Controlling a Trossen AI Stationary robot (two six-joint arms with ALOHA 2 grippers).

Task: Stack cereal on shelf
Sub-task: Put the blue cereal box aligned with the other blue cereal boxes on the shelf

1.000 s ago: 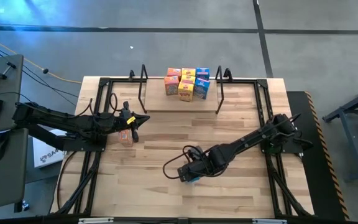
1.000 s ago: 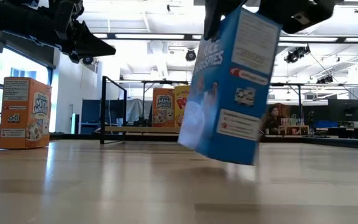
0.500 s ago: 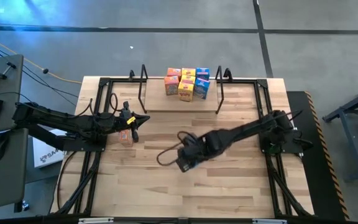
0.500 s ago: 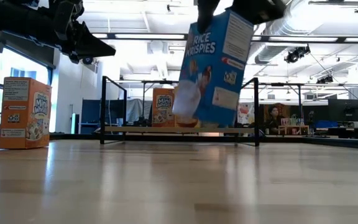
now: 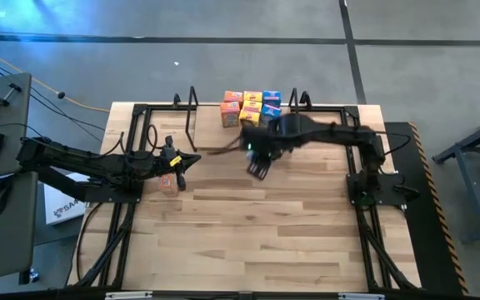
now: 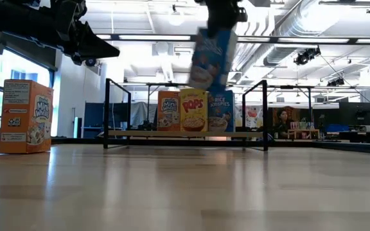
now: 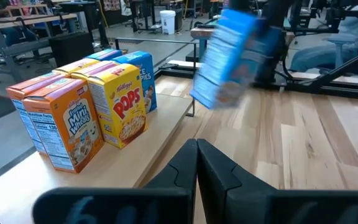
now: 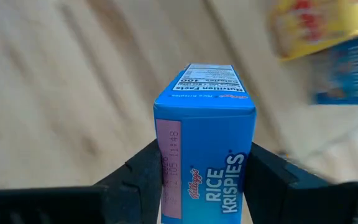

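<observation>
My right gripper (image 5: 262, 157) is shut on a blue Rice Krispies cereal box (image 8: 205, 124), held high over the table near the shelf's front edge; the box also shows in the low view (image 6: 212, 54) and the left wrist view (image 7: 227, 59). The shelf (image 5: 240, 138) is a light plank with black wire frames at both ends. Several orange, yellow and blue boxes (image 5: 252, 111) stand on its far part. My left gripper (image 5: 188, 158) is shut and empty at the table's left, just above and beside an orange box (image 5: 168, 184) standing on the table. My right gripper pinches the blue box between its two fingers (image 8: 140, 177), on two opposite sides (image 8: 166, 180) near the box's upper end. The box hangs below the gripper (image 6: 222, 11), tilted and lifted clear of the table and the shelf.
The shelf's near part (image 5: 223, 142) is bare plank. The wire frames (image 5: 295, 117) stand on either side of it. The orange box shows at the left in the low view (image 6: 26, 115). Bare table top (image 5: 248, 233) lies toward the near edge.
My right gripper has carried the blue box from the table's near middle toward the far edge and up, to the shelf's front. The box stays in the hold, tilted and clear of the table.
</observation>
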